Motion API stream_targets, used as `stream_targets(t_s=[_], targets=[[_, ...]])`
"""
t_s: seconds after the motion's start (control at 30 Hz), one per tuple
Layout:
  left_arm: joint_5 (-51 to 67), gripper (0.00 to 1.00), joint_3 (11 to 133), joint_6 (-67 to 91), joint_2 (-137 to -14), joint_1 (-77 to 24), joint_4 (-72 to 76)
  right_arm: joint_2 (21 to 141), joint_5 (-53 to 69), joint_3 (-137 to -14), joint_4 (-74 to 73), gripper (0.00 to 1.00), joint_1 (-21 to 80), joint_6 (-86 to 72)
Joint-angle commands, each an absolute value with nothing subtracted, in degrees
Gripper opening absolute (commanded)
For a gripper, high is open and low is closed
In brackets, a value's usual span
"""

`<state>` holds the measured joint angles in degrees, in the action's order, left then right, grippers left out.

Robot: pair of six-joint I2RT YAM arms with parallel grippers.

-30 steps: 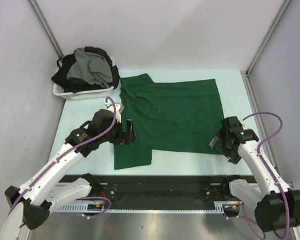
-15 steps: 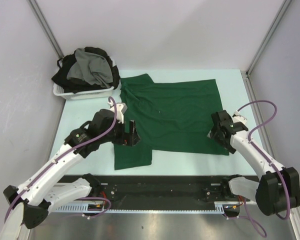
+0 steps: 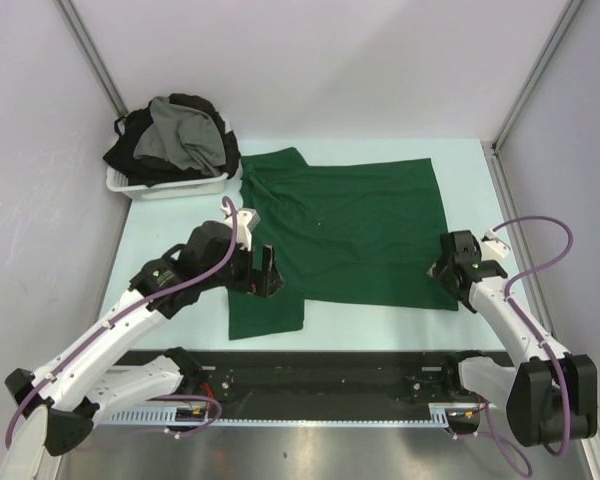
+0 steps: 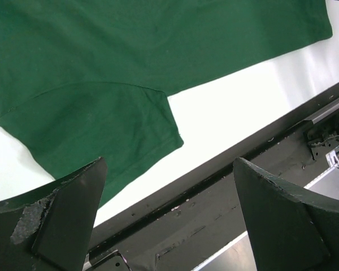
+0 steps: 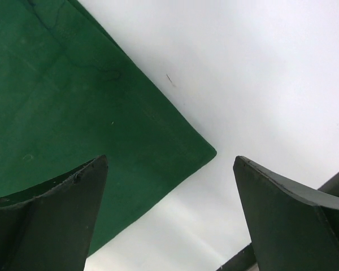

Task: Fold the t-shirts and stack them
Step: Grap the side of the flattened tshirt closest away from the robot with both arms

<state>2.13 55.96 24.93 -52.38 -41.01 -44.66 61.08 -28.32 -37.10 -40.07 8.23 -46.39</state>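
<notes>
A dark green t-shirt [image 3: 350,225] lies spread flat on the table, one sleeve reaching toward the near edge. My left gripper [image 3: 266,274] is open and empty, hovering over that near-left sleeve [image 4: 96,121]; its fingers [image 4: 62,220] stand wide apart. My right gripper [image 3: 448,275] is open and empty, just above the shirt's near right corner [image 5: 200,151], which shows between its fingers [image 5: 51,217]. A grey t-shirt [image 3: 180,135] and black t-shirts [image 3: 130,152] are heaped in the basket at the back left.
The white plastic basket [image 3: 170,187] stands at the back left beside the shirt's far sleeve. A black rail [image 3: 330,370] runs along the table's near edge, also in the left wrist view [image 4: 226,192]. Grey walls close in both sides.
My right gripper swung in over the shirt's near right corner, then drew back a little to the right. My left gripper crept slightly right over the sleeve. The shirt has not moved.
</notes>
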Motion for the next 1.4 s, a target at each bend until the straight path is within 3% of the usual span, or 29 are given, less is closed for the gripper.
stream_targets(t_s=[0.0, 0.4, 1.0, 1.37], targets=[[2.02, 1.0, 57.4, 23.64, -51.59, -41.48, -43.07, 59.41, -27.25, -36.04, -34.99, 1.0, 6.77, -44.3], [2.55, 1.0, 56.78, 23.55, -52.12, -41.92, -43.59, 51.6, -21.71, -27.16, -31.38, 1.0, 6.24, -44.47], [3.69, 1.0, 57.13, 23.64, -54.14, -42.28, -42.98, 58.0, -25.31, -27.51, -34.98, 0.99, 6.86, -51.07], [3.43, 1.0, 58.45, 22.94, -55.02, -42.36, -43.59, 61.96, -20.92, -27.07, -27.08, 1.0, 3.6, -46.41]])
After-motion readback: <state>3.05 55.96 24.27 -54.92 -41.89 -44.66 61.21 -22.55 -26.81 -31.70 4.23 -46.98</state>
